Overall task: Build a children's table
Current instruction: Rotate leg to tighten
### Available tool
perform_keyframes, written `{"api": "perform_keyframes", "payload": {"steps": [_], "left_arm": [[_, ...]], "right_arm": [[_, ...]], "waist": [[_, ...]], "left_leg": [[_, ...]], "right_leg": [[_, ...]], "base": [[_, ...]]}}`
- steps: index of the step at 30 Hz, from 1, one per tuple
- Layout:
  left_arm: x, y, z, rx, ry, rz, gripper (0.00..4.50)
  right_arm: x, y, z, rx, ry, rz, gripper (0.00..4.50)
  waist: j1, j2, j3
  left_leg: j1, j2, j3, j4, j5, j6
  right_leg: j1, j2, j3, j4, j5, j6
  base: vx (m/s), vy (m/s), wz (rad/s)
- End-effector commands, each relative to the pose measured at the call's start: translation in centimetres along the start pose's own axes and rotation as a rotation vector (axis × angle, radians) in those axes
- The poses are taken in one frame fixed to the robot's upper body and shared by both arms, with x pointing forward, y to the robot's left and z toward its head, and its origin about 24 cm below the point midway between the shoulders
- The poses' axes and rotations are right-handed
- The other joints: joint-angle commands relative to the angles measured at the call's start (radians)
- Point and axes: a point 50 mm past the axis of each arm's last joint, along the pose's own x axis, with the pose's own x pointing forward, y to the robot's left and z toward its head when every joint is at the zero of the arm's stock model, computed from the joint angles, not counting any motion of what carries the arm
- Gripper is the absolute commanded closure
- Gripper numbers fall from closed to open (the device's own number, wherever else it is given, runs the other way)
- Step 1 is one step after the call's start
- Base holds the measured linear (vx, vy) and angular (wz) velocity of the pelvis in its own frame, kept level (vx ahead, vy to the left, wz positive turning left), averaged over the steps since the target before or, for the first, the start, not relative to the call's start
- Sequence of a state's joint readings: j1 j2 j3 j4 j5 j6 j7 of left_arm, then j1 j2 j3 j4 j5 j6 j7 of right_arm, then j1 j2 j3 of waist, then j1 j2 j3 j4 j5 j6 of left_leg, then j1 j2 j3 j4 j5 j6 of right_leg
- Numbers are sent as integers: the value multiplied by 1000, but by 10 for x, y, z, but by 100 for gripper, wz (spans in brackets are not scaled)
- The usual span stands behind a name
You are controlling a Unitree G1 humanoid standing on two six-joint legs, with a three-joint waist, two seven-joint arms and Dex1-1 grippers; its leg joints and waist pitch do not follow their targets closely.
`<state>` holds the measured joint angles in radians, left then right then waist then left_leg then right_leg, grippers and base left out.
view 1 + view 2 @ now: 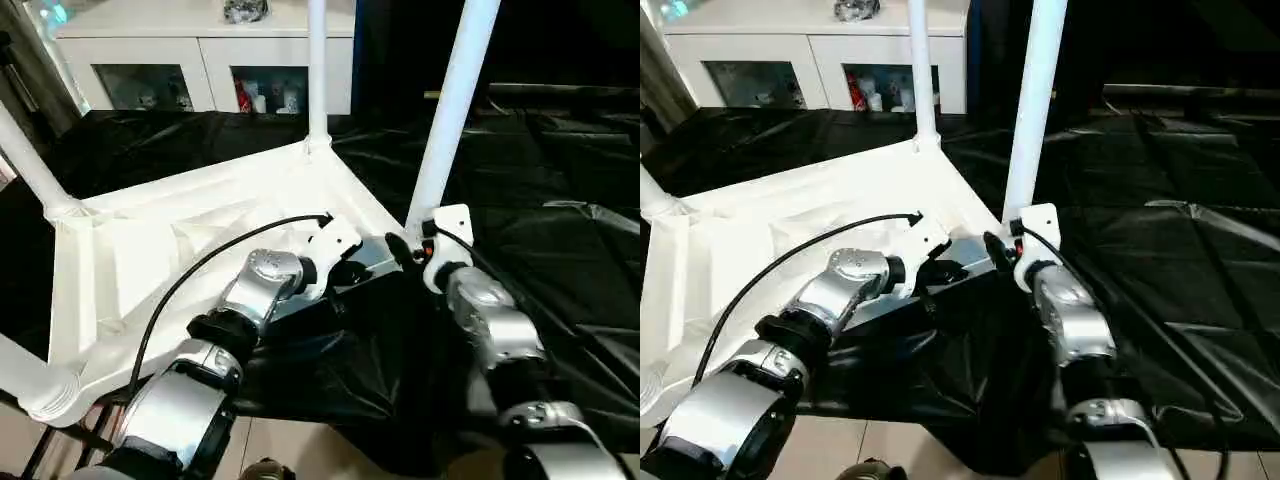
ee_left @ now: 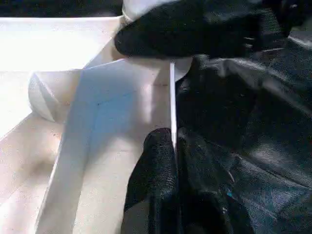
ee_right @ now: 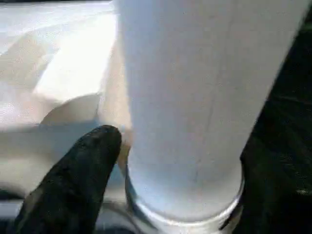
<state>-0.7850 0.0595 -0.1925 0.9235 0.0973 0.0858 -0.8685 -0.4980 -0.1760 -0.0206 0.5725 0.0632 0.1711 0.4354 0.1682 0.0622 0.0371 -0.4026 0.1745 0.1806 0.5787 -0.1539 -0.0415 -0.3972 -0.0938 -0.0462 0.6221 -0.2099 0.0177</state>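
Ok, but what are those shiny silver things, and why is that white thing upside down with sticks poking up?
The silver things are a robot's two arms: its left arm and its right arm. Two pictures come from cameras in its head, looking down. The other two come from little cameras on its wrists, so everything looks very close. The white thing is a small table's top, lying upside down on a black cloth. The sticks are its legs, like this leg at the near corner. The left arm's jaws are shut, pinching the top's thin rim. The right arm reaches to the foot of that leg; whether it grips it, I can't tell.
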Motion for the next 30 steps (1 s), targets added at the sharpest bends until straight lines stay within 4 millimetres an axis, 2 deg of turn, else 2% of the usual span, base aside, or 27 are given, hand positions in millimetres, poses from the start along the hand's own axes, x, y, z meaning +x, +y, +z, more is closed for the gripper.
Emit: {"api": "perform_keyframes", "payload": {"steps": [1, 2, 4, 5, 8, 9, 12, 16, 17, 20, 27, 30], "left_arm": [[6, -13, 30, 82, -175, -119, 450], [-1, -13, 25, 89, -169, -174, 450], [-5, -13, 22, 95, -166, -198, 450], [-11, -13, 18, 103, -152, -241, 450], [-17, -14, 15, 106, -142, -286, 450], [-22, -15, 12, 109, -134, -334, 450], [-30, -15, 9, 113, -121, -382, 450], [-36, -13, 8, 115, -112, -400, 450], [-38, -12, 7, 116, -112, -403, 450], [-41, -11, 8, 113, -111, -410, 450], [-43, -13, 6, 108, -106, -429, 450], [-43, -13, 6, 107, -104, -428, 450]], "right_arm": [[5, 38, -13, -35, 59, 253, 79], [-5, 37, -7, -85, 32, 360, 79], [-10, 35, -5, -102, 24, 400, 79], [-18, 32, -1, -129, 14, 471, 79], [-25, 29, 1, -155, 19, 536, 79], [-34, 26, 2, -181, 39, 610, 79], [-46, 24, 2, -211, 72, 712, 79], [-54, 22, 3, -223, 101, 786, 79], [-56, 22, 3, -227, 107, 802, 92], [-58, 22, 4, -228, 110, 823, 92], [-61, 25, 0, -211, 142, 864, 163], [-62, 25, -1, -201, 147, 868, 169]], "waist": [[2, -28, -63], [7, -30, -62], [10, -30, -61], [8, -28, -61], [6, -25, -57], [9, -27, -59], [15, -26, -59], [30, -30, -60], [32, -30, -59], [33, -31, -59], [34, -30, -60], [34, -31, -60]], "left_leg": [[17, 46, -19, -58, -186, 72], [16, 47, -18, -55, -170, 93], [14, 49, -18, -55, -171, 104], [15, 50, -18, -56, -179, 104], [18, 55, -19, -61, -219, 88], [23, 58, -19, -61, -225, 84], [20, 59, -18, -59, -217, 95], [21, 61, -17, -56, -198, 102], [20, 59, -17, -55, -189, 103], [21, 59, -18, -56, -197, 94], [21, 58, -17, -54, -184, 98], [20, 57, -18, -54, -188, 94]], "right_leg": [[47, -63, 32, -76, -41, -198], [48, -62, 30, -75, -28, -202], [48, -64, 30, -75, -41, -202], [44, -63, 29, -76, -70, -207], [39, -62, 31, -82, -149, -216], [39, -62, 32, -81, -153, -218], [39, -64, 33, -77, -123, -228], [36, -65, 34, -75, -120, -233], [36, -64, 34, -73, -114, -234], [35, -66, 33, -75, -137, -234], [34, -64, 33, -72, -113, -238], [34, -64, 33, -73, -124, -237]], "base": [[0, 0, 0], [0, 0, 0], [0, 0, 0], [0, 0, 0], [0, 0, 0], [0, 0, 0], [0, 0, 0], [0, 0, 0], [0, 0, 0], [0, 0, 0], [0, 0, 0], [0, 0, 0]]}}
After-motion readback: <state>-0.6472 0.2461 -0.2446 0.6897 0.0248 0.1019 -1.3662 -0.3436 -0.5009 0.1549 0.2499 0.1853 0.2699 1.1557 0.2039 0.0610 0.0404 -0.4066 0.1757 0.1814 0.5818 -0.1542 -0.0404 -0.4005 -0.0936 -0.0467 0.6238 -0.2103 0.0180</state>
